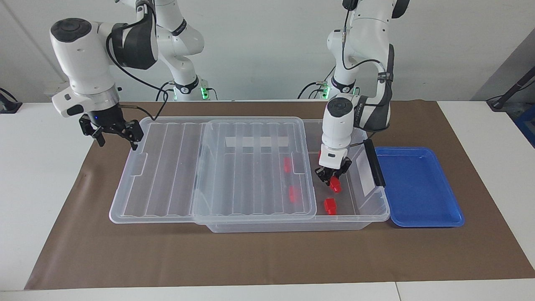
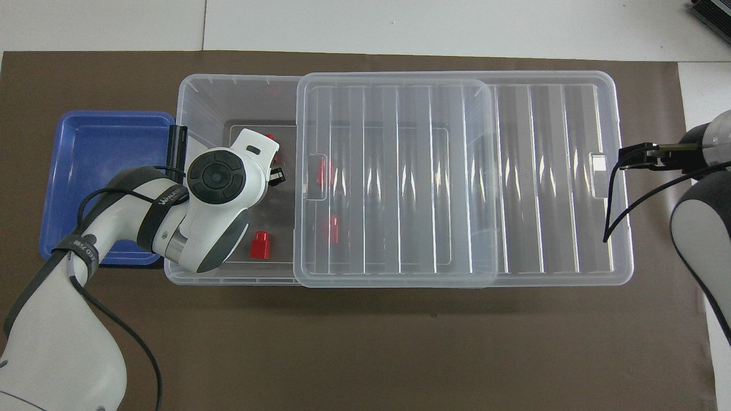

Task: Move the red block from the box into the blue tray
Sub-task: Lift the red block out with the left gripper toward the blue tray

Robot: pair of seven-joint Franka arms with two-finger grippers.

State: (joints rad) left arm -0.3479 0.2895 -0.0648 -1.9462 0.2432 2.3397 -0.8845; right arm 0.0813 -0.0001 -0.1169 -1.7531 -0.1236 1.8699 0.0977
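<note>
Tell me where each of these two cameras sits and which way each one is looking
Facing view: high across the table, facing the robots; both arms are cut off at the top, left gripper in the large clear plastic box at a small red block, right gripper by the ribbed lid.
Overhead view: high above the robots' end, looking steeply down; left arm covers its gripper, right gripper at the edge.
Both share the box, lid and shallow glossy blue tray.

Lid (image 2: 457, 177) slid aside on box (image 2: 228, 91); red block (image 2: 261, 244) inside; blue tray (image 2: 97, 171) beside.
</note>
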